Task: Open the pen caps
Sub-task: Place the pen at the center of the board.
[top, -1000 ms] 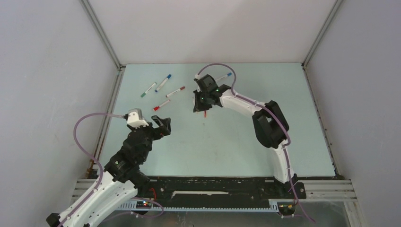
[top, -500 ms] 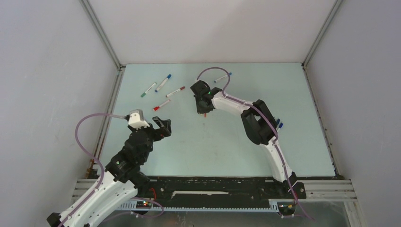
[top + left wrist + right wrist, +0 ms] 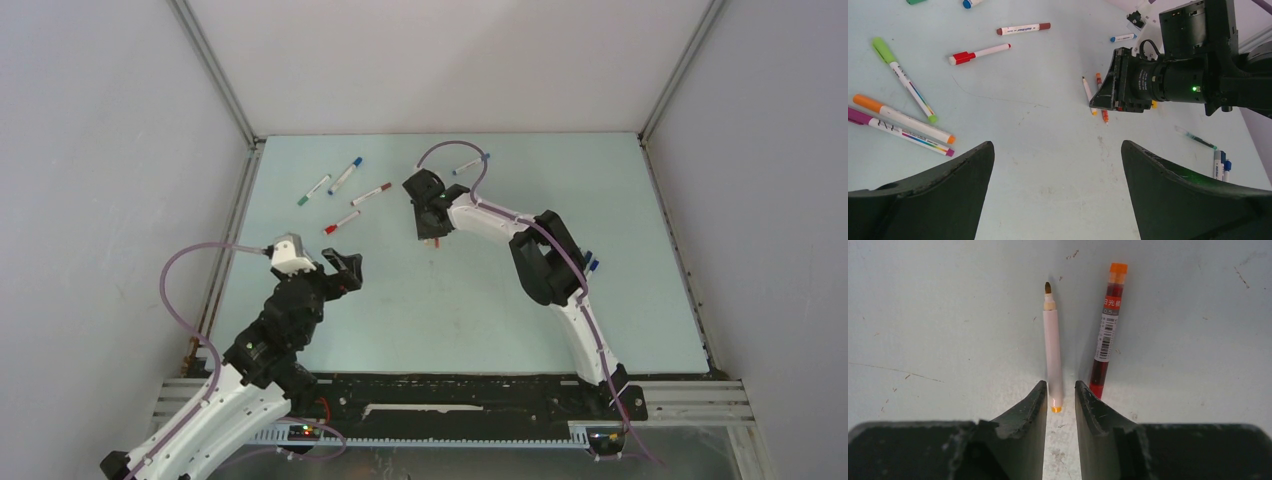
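The orange pen cap (image 3: 1118, 268) is farthest: nearest, your right claw (image 3: 1060, 390), jaws narrow, straddles the tail of the bare-tipped white pen (image 3: 1051, 340); beside it the red pen (image 3: 1107, 335) runs straight away, cap at its far end. Your left claw (image 3: 1055, 150) gapes wide.

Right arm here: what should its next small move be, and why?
Likely close the right pincer. Its jaws stand slightly apart around the tail of the white pen, whose nib is already bare. The red cap farther left is still on its marker.
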